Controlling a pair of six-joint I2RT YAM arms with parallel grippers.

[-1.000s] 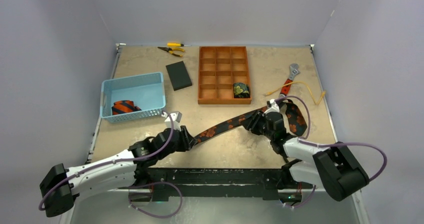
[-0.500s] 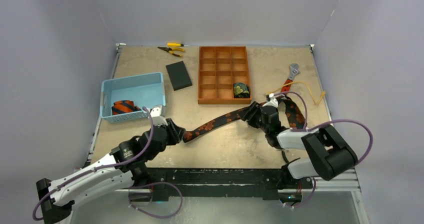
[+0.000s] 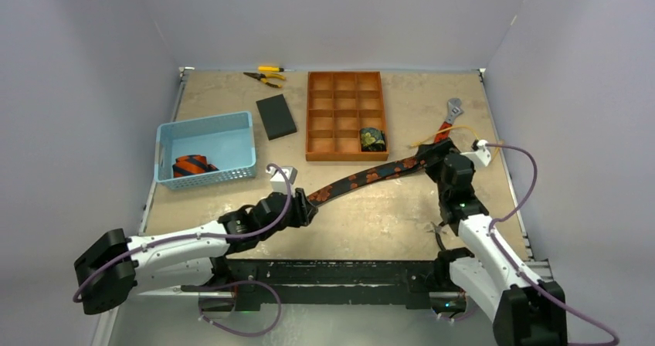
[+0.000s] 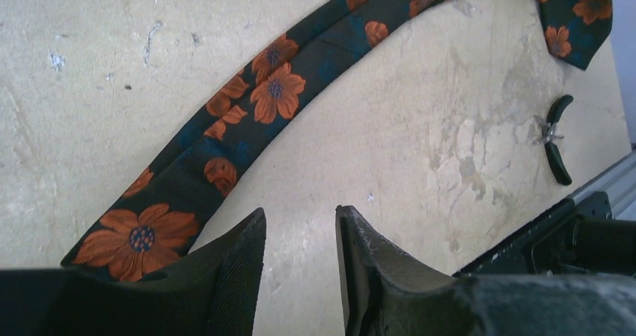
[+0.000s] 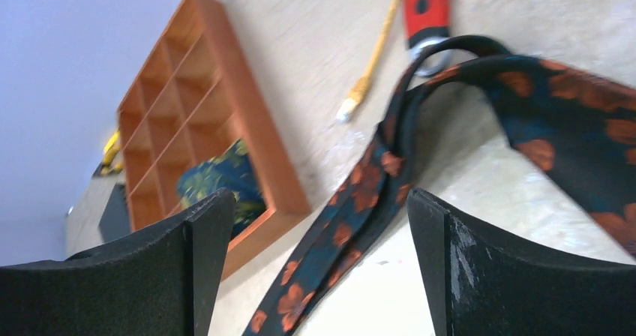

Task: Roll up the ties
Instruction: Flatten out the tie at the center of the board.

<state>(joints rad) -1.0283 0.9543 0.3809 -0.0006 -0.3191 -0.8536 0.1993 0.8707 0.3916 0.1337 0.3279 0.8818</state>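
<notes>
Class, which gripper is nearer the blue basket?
Left. The left gripper is close to the blue basket, over one end of the floral tie; the right gripper is far off, at its fold.

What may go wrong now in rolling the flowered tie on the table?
The tie lies beside the left gripper, not between its fingers, so closing may catch nothing. Its far part is folded in a loop close to the wrench and the yellow cord; pulling might drag them. The right gripper is open, so nothing holds that end.
</notes>
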